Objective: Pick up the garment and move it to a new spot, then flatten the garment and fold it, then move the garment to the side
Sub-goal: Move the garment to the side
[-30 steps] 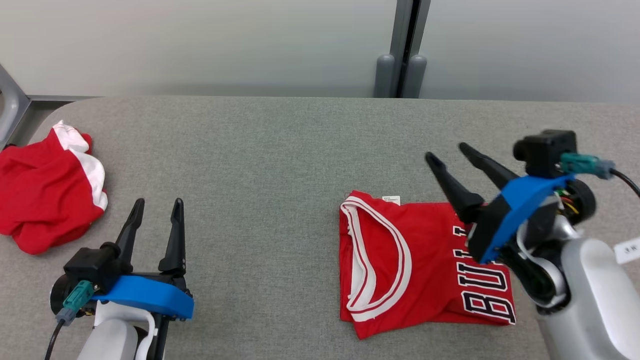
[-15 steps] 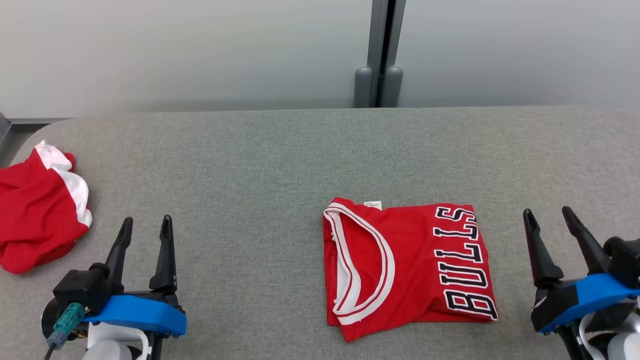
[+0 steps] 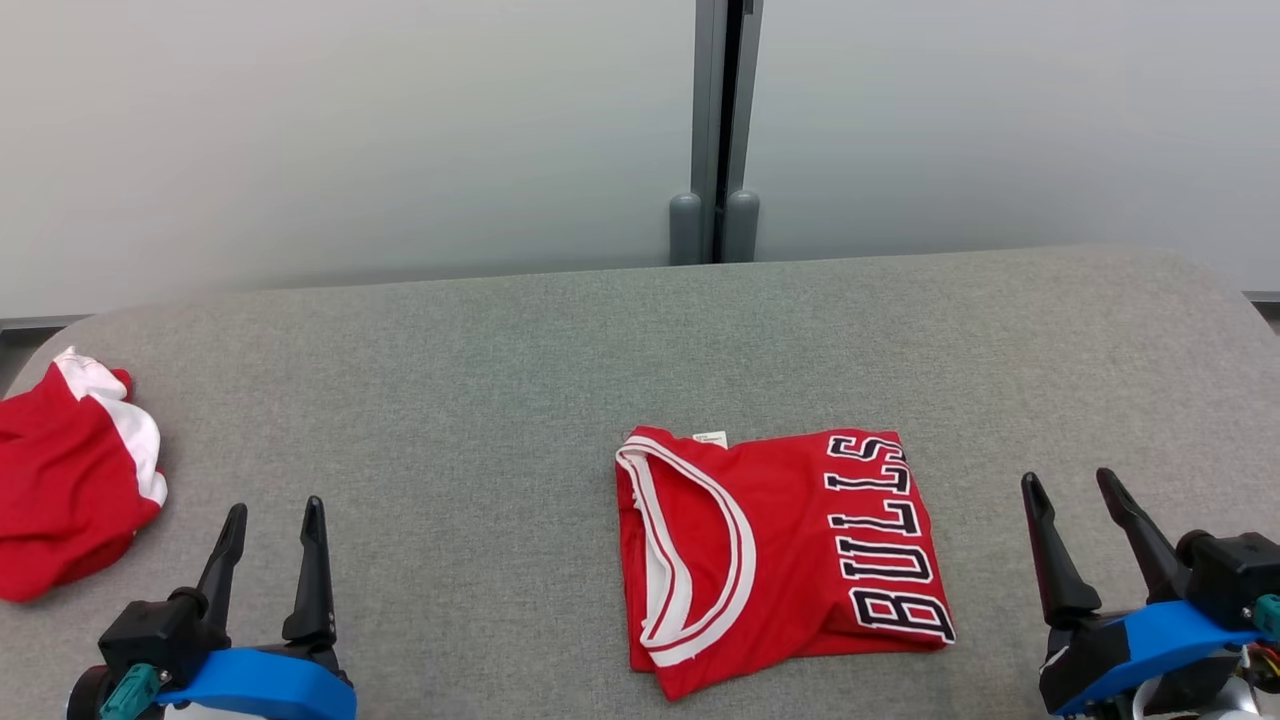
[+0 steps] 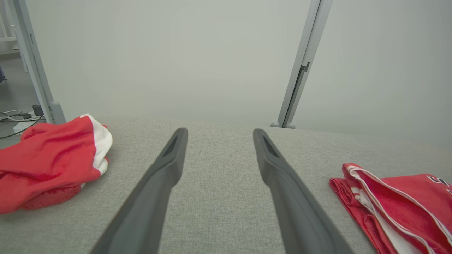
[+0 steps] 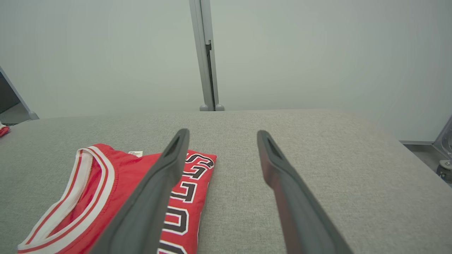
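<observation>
Nearby, crumpled red cloth (image 3: 60, 490) sits near left gripper (image 3: 275, 505), folded garment (image 3: 780, 550) near right gripper (image 3: 1067, 477); both released, empty.

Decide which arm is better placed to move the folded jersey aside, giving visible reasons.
Right, probably. The folded Bulls jersey lies close beside the open right pincer; the open left pincer stands farther off, nearer the crumpled red garment.

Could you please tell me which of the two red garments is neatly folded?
The jersey lettered BULLS, nearer the right gripper; the other garment lies crumpled at far left.
</observation>
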{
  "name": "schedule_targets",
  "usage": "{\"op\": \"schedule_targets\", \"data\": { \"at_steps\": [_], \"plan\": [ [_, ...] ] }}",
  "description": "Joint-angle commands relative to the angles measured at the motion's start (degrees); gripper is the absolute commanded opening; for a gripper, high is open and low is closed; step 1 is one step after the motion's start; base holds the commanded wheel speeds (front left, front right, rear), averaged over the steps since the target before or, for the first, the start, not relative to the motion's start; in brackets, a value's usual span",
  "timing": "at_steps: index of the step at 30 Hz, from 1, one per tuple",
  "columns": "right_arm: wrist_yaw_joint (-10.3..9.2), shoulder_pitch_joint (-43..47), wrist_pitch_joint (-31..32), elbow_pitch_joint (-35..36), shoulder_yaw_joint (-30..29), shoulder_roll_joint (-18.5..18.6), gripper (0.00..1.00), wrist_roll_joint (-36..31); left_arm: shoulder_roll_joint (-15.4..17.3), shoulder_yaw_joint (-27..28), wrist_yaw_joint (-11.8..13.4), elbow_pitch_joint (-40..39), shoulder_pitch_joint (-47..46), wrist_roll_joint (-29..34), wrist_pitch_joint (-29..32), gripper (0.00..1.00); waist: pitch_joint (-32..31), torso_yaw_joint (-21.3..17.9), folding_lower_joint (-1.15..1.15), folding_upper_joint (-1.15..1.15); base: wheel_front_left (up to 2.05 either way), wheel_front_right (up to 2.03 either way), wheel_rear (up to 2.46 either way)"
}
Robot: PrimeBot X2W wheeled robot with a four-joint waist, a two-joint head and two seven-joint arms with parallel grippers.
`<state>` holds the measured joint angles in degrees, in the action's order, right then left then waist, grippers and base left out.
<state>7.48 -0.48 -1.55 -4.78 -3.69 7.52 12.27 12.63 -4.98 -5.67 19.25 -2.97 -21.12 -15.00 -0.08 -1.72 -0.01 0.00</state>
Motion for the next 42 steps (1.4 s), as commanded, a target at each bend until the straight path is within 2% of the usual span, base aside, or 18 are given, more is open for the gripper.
{"op": "schedule_targets", "data": {
  "at_steps": [1, 20, 26, 31, 32, 35, 42],
  "plan": [
    [0.03, 0.92, 0.11, -0.11, 0.12, -0.16, 1.00, 0.11, 0.16, 0.07, -0.22, 0.15, 0.41, 0.24, -0.25, 1.00, -0.21, -0.13, 0.01, 0.00, 0.00, 0.00, 0.00],
    [0.03, 0.93, 1.67, -1.14, 0.66, -0.49, 1.00, 0.92, 0.19, -0.79, 0.61, 0.27, 0.68, -0.72, 0.24, 1.00, -0.07, 0.46, 0.01, 0.00, 0.00, 0.00, 0.00],
    [0.03, -1.44, 5.91, -1.56, 2.67, 0.06, 1.00, 2.37, 0.33, -0.98, 0.85, -0.36, 0.12, -0.89, 0.27, 1.00, 0.84, 0.71, 0.01, 0.00, 0.00, 0.00, 0.00],
    [0.02, -6.46, 21.25, -3.09, 2.50, -0.41, 1.00, 5.20, 0.77, -1.05, 1.02, -1.29, -0.71, -0.89, 0.42, 1.00, 2.29, 1.24, 0.01, 0.00, 0.00, 0.00, 0.00],
    [0.02, -6.46, 21.25, -3.09, 2.50, -0.41, 1.00, 5.20, 0.77, -1.05, 1.02, -1.29, -0.71, -0.89, 0.42, 1.00, 2.29, 1.24, 0.01, 0.00, 0.00, 0.00, 0.00],
    [0.02, -9.48, 28.87, -4.44, 1.15, -1.05, 1.00, 3.87, 0.97, -1.46, 0.94, -1.71, -1.31, -0.80, 0.59, 1.00, 3.27, 1.97, 0.01, 0.00, 0.00, 0.00, 0.00],
    [0.03, -15.70, 41.54, -10.19, -2.77, -3.25, 1.00, 0.86, 0.82, -2.52, 0.70, -2.26, -3.30, -0.45, 0.71, 1.00, 6.31, 4.06, 0.01, 0.00, 0.00, 0.00, 0.00]
  ]
}}
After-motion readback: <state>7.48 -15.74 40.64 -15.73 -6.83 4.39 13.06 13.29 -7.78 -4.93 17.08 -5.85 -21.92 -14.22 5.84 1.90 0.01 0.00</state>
